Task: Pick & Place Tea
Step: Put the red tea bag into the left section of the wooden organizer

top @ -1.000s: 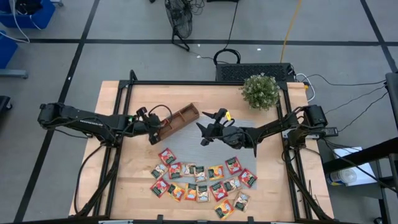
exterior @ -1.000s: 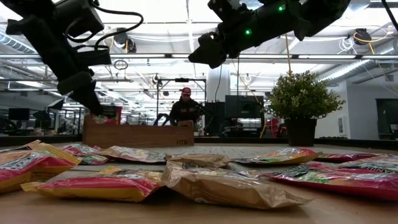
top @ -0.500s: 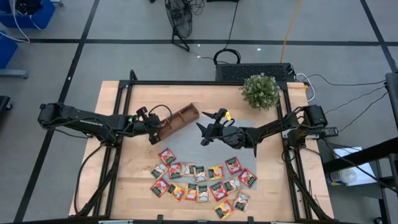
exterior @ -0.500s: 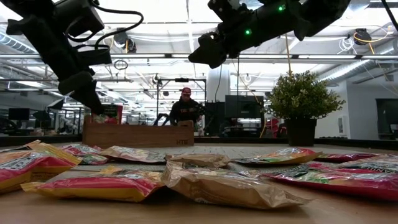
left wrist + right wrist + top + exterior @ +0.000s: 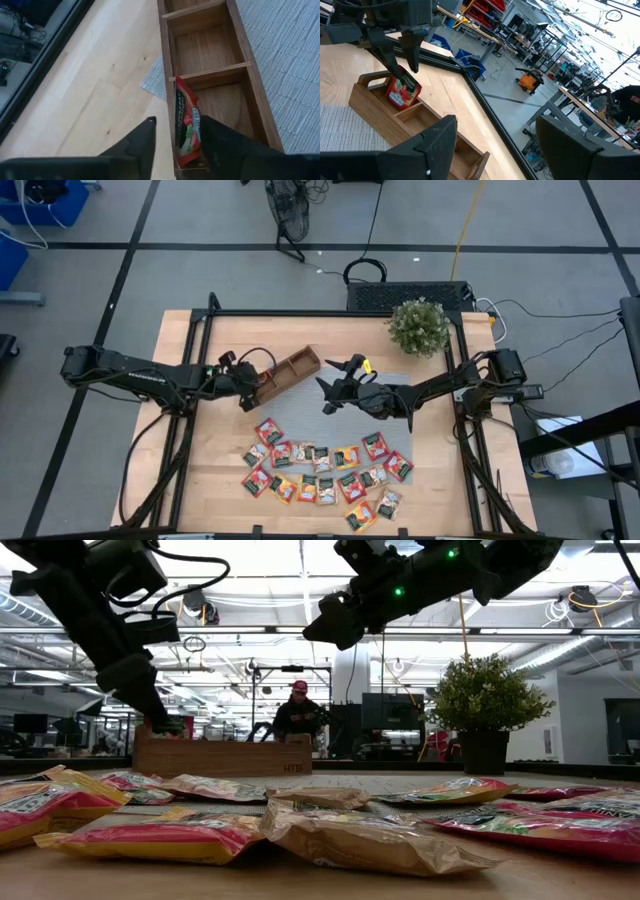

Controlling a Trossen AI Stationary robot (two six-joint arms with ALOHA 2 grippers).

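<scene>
- Nearest you, the tea-bag sachets point(image 5: 325, 475) lie in a loose heap over the front part of the grey woven mat point(image 5: 300, 425) and the bare wood in front of it. From the low view they look puffy, crinkly and light (foil-like, so probably slippery).
- Judging by that, pinch a sachet by one flat edge or corner, not across the soft middle; overlapping ones may drag a neighbour.
- Farther back, the left gripper point(image 5: 177, 137) is over the end compartment of the wooden compartment tray point(image 5: 260, 107), jaws apart with a red sachet point(image 5: 188, 127) standing on edge between them against the tray wall; whether they touch it you can't tell.
- The right gripper point(image 5: 328, 392) hovers over the mat beside the tray, jaws wide, holding nothing.
- At the far corner stands a potted plant point(image 5: 418, 327).
</scene>
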